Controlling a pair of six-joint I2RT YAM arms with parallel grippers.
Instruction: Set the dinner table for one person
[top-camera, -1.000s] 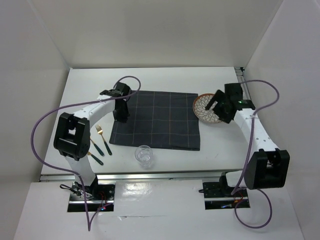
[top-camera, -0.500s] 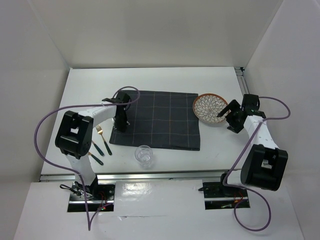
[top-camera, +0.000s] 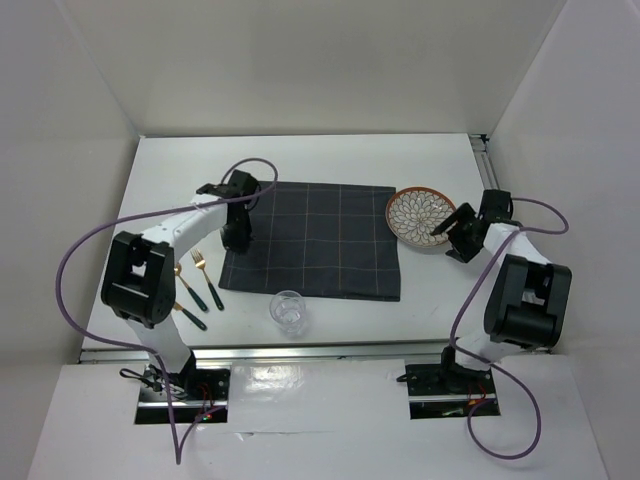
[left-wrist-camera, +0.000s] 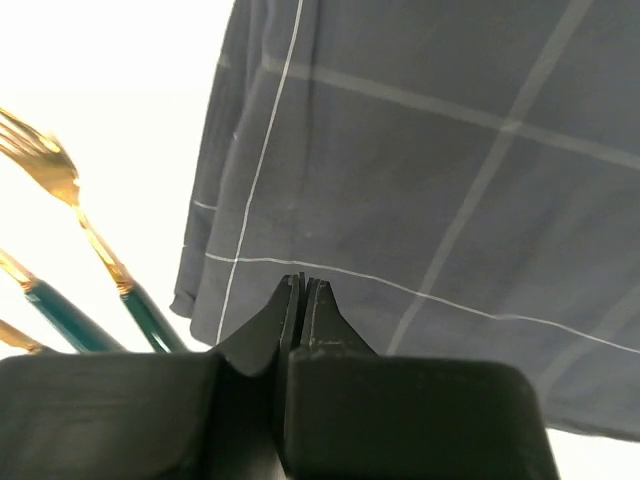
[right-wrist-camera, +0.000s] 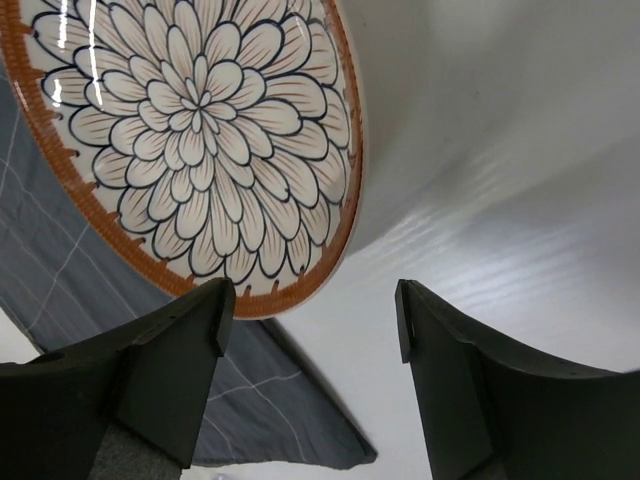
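Observation:
The white dinner table (top-camera: 330, 160) holds a dark grey grid cloth (top-camera: 320, 240) at its middle. A flower-patterned plate with an orange rim (top-camera: 418, 218) sits on the table at the cloth's right edge. My left gripper (top-camera: 238, 238) is shut and empty over the cloth's left edge; in the left wrist view its tips (left-wrist-camera: 303, 285) hang just above the cloth (left-wrist-camera: 450, 180). My right gripper (top-camera: 447, 230) is open just right of the plate. In the right wrist view the gripper (right-wrist-camera: 312, 300) faces the plate's (right-wrist-camera: 200, 130) near rim without touching it.
A clear glass (top-camera: 288, 310) stands near the front edge, below the cloth. A gold fork with a dark green handle (top-camera: 205, 278) and more cutlery (top-camera: 188, 318) lie left of the cloth; the fork (left-wrist-camera: 90, 235) shows in the left wrist view. Aluminium rails edge the table (top-camera: 484, 160).
My right gripper has drawn back from over the plate to its right side, leaving it uncovered. My left gripper shifted slightly along the cloth's left edge.

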